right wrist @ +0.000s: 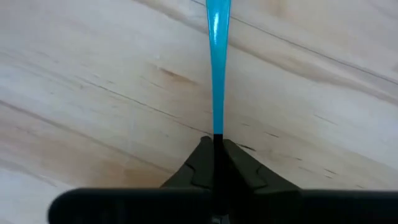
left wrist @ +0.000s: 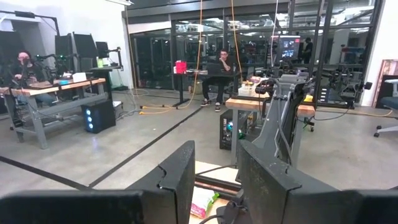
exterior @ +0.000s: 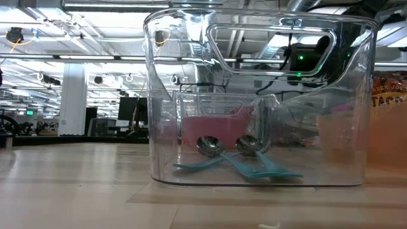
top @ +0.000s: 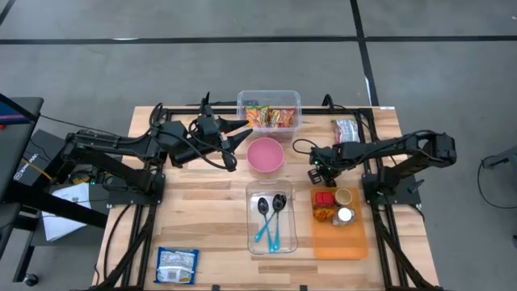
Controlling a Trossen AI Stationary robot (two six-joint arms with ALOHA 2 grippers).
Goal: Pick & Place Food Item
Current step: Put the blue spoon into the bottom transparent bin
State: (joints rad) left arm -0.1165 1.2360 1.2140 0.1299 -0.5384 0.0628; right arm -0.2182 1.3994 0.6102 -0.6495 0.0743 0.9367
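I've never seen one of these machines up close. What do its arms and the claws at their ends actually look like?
Both are slim, jointed and dark, nearly black. The left arm and right arm sit on black frame mounts, with black cables looping along them. The left gripper has two long, tapering, matte black fingers. The right gripper has matching dark fingers tapering to a point.
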